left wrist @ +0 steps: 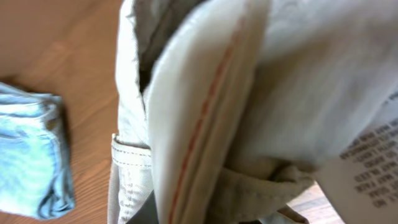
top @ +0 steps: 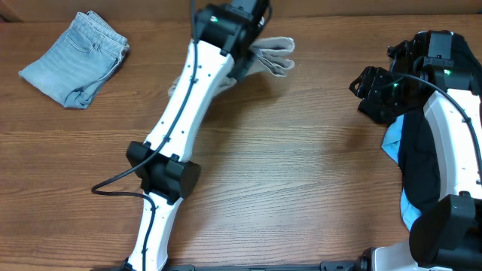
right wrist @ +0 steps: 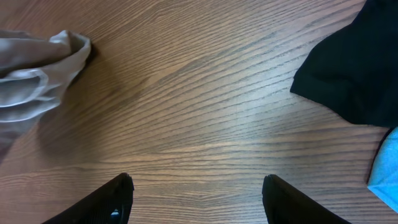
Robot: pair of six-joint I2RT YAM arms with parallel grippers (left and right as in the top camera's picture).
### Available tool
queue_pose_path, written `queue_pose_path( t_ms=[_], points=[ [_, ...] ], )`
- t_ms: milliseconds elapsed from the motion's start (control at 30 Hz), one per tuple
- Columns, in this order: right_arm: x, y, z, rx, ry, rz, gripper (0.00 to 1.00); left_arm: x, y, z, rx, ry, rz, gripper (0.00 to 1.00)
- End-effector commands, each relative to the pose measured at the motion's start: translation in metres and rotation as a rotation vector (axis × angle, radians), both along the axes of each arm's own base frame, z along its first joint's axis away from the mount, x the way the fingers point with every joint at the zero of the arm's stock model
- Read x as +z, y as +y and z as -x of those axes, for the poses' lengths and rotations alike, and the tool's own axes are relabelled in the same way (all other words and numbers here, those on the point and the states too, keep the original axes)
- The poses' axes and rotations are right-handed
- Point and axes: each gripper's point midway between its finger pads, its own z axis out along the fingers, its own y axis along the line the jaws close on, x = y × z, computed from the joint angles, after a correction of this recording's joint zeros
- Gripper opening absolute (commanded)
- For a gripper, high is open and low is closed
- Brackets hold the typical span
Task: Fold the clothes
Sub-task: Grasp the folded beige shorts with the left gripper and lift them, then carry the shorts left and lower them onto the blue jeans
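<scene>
The khaki shorts (top: pixel 275 56) hang bunched above the table (top: pixel 301 165) from the left tool (top: pixel 247 38). Their long axis runs sideways, and the folded end points toward the right tool (right wrist: pixel 196 180). Pale beige cloth with a white tag (left wrist: pixel 367 168) bulges up between the left tool's fingers, which are closed on it. The right tool is partly open.

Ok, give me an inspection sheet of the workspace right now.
Surface: wooden table, unmarked where visible.
Job's things: khaki shorts held bunched above the table; denim garment folded, far left; black garment over light-blue garment, right.
Clutter: nothing seen.
Grippers: left gripper closed on the khaki shorts; right gripper open, empty, over bare wood.
Cables: black cable loops off the left arm.
Surroundings: nothing seen.
</scene>
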Motion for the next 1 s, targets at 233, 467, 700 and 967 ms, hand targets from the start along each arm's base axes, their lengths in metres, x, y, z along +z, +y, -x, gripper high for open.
queue_pose_path(
  t_ms=[233, 467, 700, 967],
  points=[
    [-0.001, 0.0, 0.0, 0.002, 0.001, 0.007, 0.7, 0.101, 0.066, -0.029, 0.171, -0.326, 0.046, 0.04],
    [-0.002, 0.0, 0.001, 0.002, 0.007, 0.006, 0.7, 0.129, 0.133, -0.035, 0.338, -0.432, -0.06, 0.04],
    [-0.003, 0.0, 0.004, 0.002, 0.02, 0.004, 0.7, 0.138, 0.21, -0.041, 0.531, -0.487, -0.093, 0.04],
    [-0.005, 0.002, 0.009, 0.001, 0.045, -0.002, 0.7, 0.147, 0.298, -0.051, 0.669, -0.56, -0.059, 0.04]
  ],
)
